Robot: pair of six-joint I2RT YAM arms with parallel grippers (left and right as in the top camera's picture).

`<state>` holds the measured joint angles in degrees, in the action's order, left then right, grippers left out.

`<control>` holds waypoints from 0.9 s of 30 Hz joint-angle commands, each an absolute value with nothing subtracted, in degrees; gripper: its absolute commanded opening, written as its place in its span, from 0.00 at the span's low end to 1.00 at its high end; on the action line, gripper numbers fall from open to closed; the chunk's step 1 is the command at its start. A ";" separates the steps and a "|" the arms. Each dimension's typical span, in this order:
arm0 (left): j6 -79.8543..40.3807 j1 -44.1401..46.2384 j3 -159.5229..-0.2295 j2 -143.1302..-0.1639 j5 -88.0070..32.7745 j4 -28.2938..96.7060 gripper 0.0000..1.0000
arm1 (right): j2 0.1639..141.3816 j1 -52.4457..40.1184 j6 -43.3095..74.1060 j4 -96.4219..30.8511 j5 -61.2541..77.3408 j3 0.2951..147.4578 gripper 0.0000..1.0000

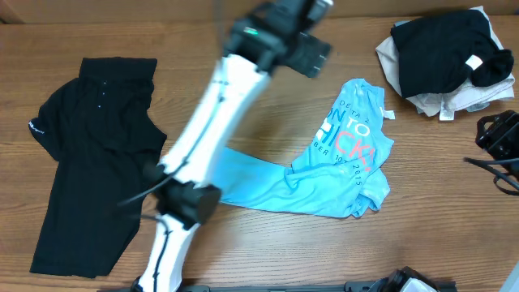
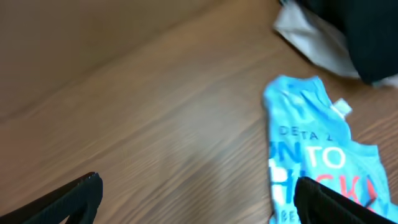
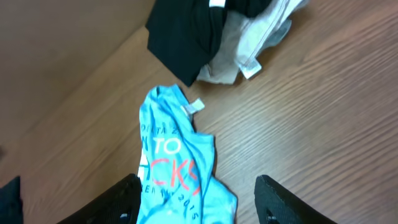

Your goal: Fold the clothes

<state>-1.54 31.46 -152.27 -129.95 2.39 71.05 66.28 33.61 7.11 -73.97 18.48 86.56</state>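
The light blue T-shirt (image 1: pixel 345 150) with white and pink-red lettering lies crumpled on the wooden table, right of centre, with one part stretched out to the left. Its small white neck tag (image 2: pixel 341 107) shows at the far end. My left gripper (image 1: pixel 312 53) is blurred and sits above the table just left of the shirt's far end. In the left wrist view it (image 2: pixel 199 199) is open and empty, and the shirt (image 2: pixel 311 143) lies by its right finger. My right gripper (image 1: pixel 499 142) is at the right edge. It (image 3: pixel 199 199) is open, high above the table.
A black garment (image 1: pixel 89 154) lies spread flat on the left of the table. A pile of black and pale grey clothes (image 1: pixel 446 61) sits at the far right corner; it also shows in the right wrist view (image 3: pixel 205 37) and in the left wrist view (image 2: pixel 336 37).
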 commanded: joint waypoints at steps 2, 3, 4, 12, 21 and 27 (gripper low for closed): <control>-3.90 25.93 -156.46 -113.65 2.70 74.89 1.00 | 65.84 33.82 4.23 -75.88 22.48 87.83 0.62; -3.88 25.21 -156.46 -111.81 2.70 76.05 1.00 | 65.67 33.82 4.23 -76.69 23.24 87.83 0.62; -3.88 24.47 -156.46 -109.93 2.74 77.47 1.00 | 65.63 33.80 4.21 -77.19 23.68 87.83 0.62; -8.71 23.20 -156.35 -104.55 9.69 92.31 1.00 | 65.04 30.92 1.85 -82.85 25.17 86.94 0.62; -16.58 20.49 -138.76 -105.73 11.77 96.60 0.99 | 65.01 26.89 2.13 -79.44 25.15 80.86 0.62; -16.29 16.40 -119.44 -105.78 8.67 90.17 0.99 | 65.14 26.89 2.13 -75.68 25.17 76.25 0.62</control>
<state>-14.85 18.68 -127.83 -105.86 10.11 93.38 65.73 27.22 2.72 -77.12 24.69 78.35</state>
